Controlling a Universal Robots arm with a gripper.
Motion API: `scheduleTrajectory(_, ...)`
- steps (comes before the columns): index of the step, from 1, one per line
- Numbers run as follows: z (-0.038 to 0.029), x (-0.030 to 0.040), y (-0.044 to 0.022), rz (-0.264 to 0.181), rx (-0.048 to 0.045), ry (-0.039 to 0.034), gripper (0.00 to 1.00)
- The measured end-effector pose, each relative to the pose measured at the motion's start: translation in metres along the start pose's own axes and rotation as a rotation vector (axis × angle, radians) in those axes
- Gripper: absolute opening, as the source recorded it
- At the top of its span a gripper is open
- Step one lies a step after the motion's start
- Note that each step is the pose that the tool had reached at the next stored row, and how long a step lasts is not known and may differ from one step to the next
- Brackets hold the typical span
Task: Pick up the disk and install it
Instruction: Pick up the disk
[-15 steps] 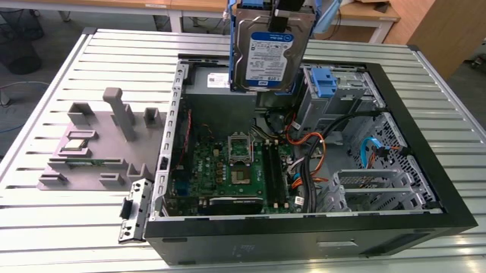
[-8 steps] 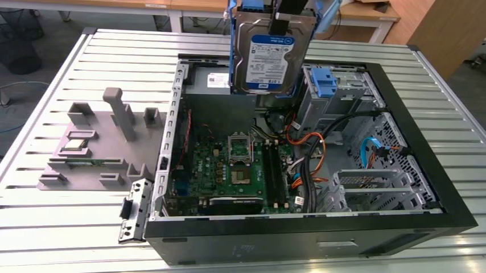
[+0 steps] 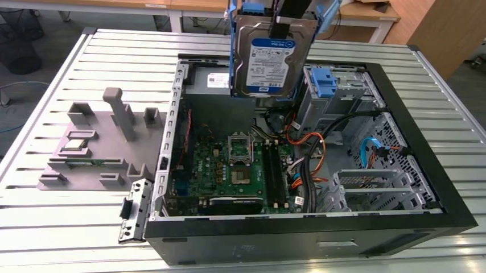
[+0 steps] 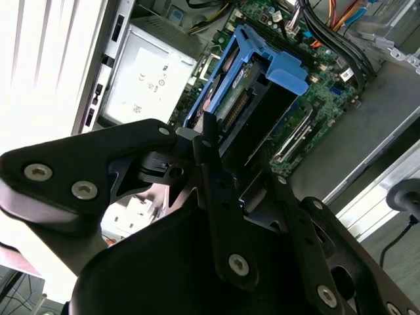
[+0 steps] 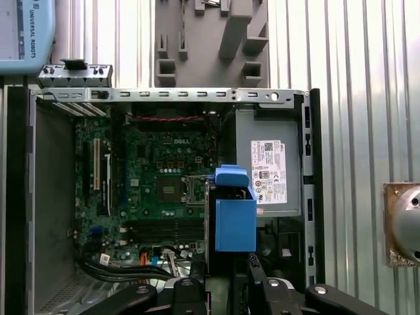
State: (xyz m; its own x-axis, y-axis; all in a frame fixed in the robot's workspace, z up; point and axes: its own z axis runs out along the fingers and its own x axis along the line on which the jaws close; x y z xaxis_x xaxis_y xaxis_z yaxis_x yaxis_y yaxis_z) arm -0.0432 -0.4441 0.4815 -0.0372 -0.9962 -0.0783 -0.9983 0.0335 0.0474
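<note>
The disk (image 3: 272, 60), a silver hard drive with a blue-and-white label and blue side rails, hangs upright in the air above the back of the open computer case (image 3: 425, 170). My gripper (image 3: 279, 28) is shut on its upper part, one black finger lying on the bare metal above the label. In the second wrist view the disk (image 4: 259, 98) shows edge-on with its blue rails, past the black fingers (image 4: 211, 164). The first wrist view has the blue rail of the disk (image 5: 235, 223) hanging over the motherboard (image 5: 164, 177), with the gripper (image 5: 226, 289) behind it.
A metal drive bay with a blue bracket (image 3: 325, 85) stands at the case's back, on the exterior view's right. The grey power-supply box (image 5: 272, 170) sits in a case corner. Cables (image 3: 319, 148) cross the interior. A grey fixture (image 3: 99, 142) rests on the slatted table (image 3: 76, 227).
</note>
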Motion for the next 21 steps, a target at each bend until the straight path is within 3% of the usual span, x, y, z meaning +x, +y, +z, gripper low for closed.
scheduleTrajectory(13, -0.0003, 0.0115, -0.0004, 0.000, 0.0000, 0.0000, 0.35)
scheduleTrajectory(15, -0.0004, 0.0169, -0.0006, 0.000, 0.0000, 0.0001, 0.35)
scheduleTrajectory(21, -0.0005, 0.0220, -0.0008, 0.000, 0.0000, 0.0001, 0.35)
